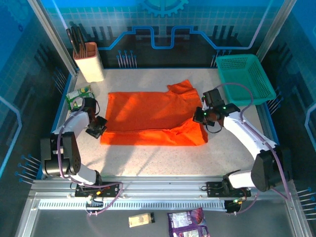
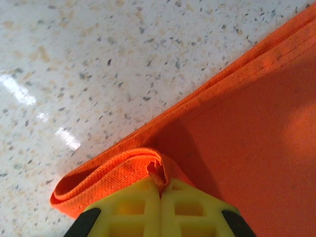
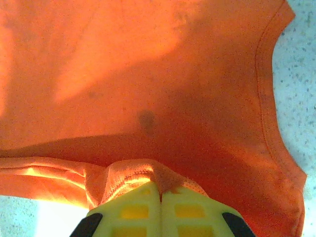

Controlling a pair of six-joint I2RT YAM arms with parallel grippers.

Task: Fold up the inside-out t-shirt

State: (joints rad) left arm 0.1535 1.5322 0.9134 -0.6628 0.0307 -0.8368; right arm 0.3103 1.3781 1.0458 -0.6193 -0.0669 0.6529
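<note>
**Speckled white tabletop [image 1: 148, 160], read from left to right.**

- **Far left:** a beige rectangular holder [image 1: 89, 62] stands with dark handles in it. Just nearer lies a green-and-white packet [image 1: 79, 95].
- **Left gripper [image 1: 97, 127]:** its 2 yellow plastic fingers [image 2: 148, 190] are pressed together. They pinch a bunched fold at the left edge of the bright orange-red short-sleeved t-shirt [image 1: 153, 116]. (The left wrist view shows the hem doubled over just beside the fingertips.)
- **Centre:** the shirt lies spread on the table between the 2 arms, its long side running left to right. A brighter band runs along its near edge, and a sleeve points toward the far right.
- **Right gripper [image 1: 201, 116]:** the fingers are likewise closed, nipping a puckered bit of fabric at the shirt's right edge. A curved stitched hem runs beside it.
- **Far right:** a teal plastic mesh basket [image 1: 245, 79] sits at the far corner, near the sleeve but apart from it.
</note>
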